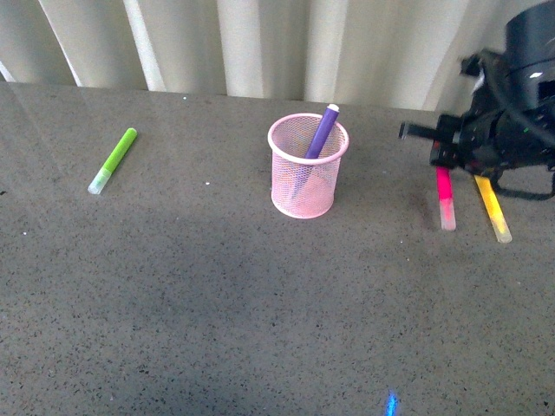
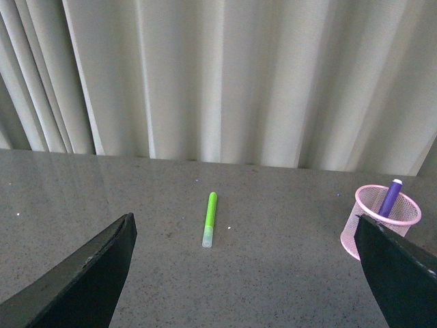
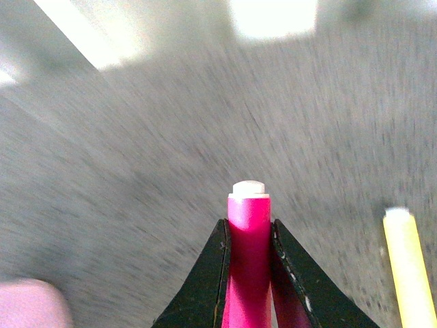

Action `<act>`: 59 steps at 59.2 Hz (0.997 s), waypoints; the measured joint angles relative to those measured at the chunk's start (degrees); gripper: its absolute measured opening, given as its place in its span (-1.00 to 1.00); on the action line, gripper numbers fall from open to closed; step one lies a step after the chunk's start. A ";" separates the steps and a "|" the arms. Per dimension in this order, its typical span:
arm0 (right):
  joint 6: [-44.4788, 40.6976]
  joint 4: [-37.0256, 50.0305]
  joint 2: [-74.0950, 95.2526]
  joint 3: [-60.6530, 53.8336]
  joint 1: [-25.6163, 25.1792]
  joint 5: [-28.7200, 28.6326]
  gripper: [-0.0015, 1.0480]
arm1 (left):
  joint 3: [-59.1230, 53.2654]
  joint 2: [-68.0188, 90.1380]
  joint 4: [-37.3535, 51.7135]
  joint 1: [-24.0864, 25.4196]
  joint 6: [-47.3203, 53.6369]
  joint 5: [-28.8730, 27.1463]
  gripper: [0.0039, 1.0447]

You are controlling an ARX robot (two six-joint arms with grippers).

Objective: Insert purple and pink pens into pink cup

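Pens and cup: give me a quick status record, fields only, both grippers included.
purple pen: leaning inside the pink cup
pink pen: right of the cup, outside it, between the fingers of the right gripper
right gripper: shut on pink pen; lifted
left gripper: open, empty
yellow marker: on the table beside the pink pen, not touching it
green marker: on the table, far left of the cup
remaining: pink pen into cup

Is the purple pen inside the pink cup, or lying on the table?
Inside. The purple pen leans in the pink cup, one end above the rim, its body showing through the mesh.
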 joint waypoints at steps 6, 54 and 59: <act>1.46 8.35 -8.37 -4.42 -0.02 -3.28 -0.77 | 0.00 0.00 0.00 0.00 0.00 0.00 0.88; -9.29 42.42 -1.68 -5.18 12.94 -11.69 -0.77 | 0.00 0.00 0.00 0.00 0.00 0.00 0.88; -10.40 41.24 1.29 -1.92 14.10 -11.63 -0.77 | 0.00 0.00 0.00 0.00 0.00 0.00 0.88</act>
